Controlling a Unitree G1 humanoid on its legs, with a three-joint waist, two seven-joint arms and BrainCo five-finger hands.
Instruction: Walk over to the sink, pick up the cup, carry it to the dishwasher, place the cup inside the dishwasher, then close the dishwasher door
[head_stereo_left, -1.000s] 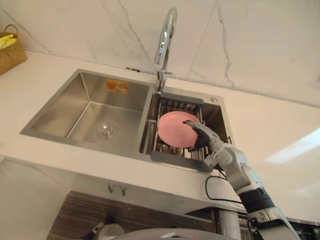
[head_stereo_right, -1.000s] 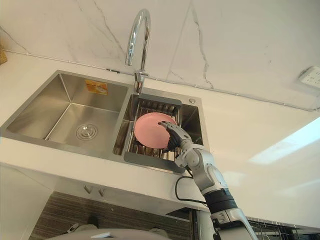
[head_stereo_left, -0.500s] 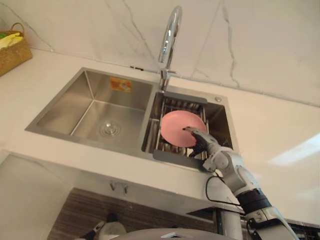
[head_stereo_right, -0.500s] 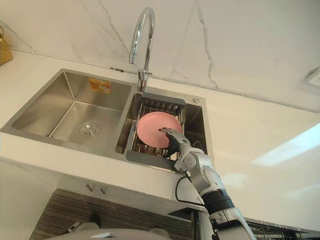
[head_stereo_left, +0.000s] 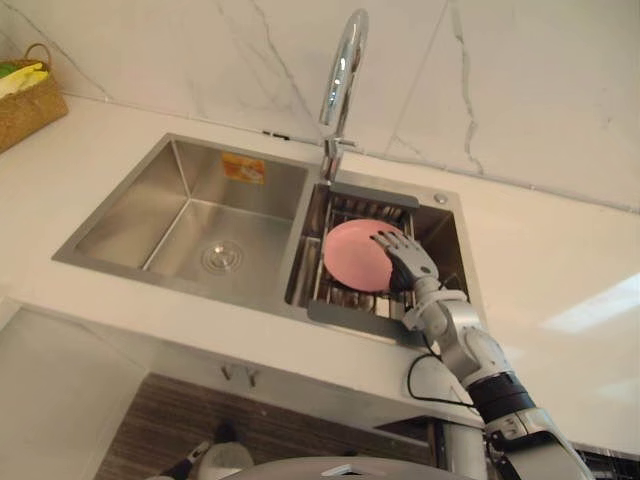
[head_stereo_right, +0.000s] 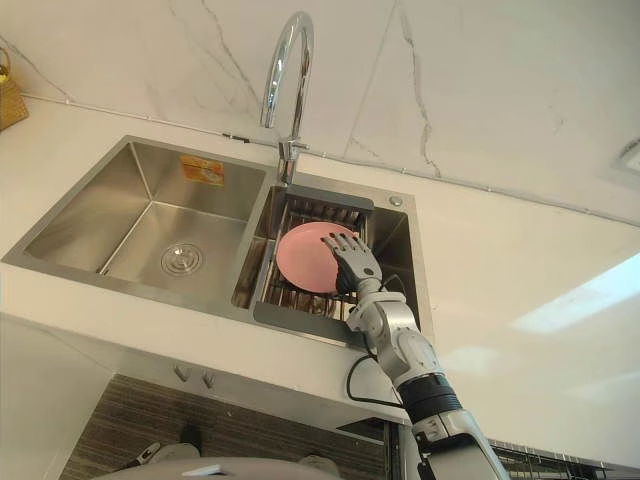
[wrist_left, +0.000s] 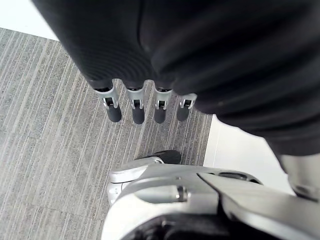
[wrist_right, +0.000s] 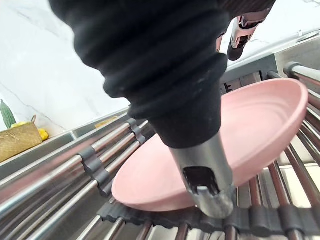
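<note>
Reaching over the front rim of the steel sink (head_stereo_left: 130, 200), the right hand (head_stereo_left: 405, 262) is found at the right-hand basin, where a dish rack (head_stereo_left: 345, 315) of steel bars in a grey frame is seated. A pink plate (head_stereo_left: 352, 258) is observed in that rack, tilted, with its lower rim lodged among the bars. The hand's fingers (head_stereo_right: 348, 250) are recorded as straight and spread apart, laid across the right part of the plate; nothing is gripped. In the right wrist view the thumb (wrist_right: 207, 187) is seen in front of the plate's near rim, and it cannot be told whether contact is made there. The left basin is noted beside the rack, with a round drain (head_stereo_left: 220, 258) in its floor. A curved chrome faucet (head_stereo_left: 340, 70) is mounted behind the divider between the basins. A wicker basket (head_stereo_left: 30, 95) is placed on the white countertop (head_stereo_left: 540, 260), well apart to the left. The left hand (wrist_left: 136, 111) is shown in its own wrist view above a grey striped floor (wrist_left: 50, 125), with fingers straight, side by side, and nothing held.
</note>
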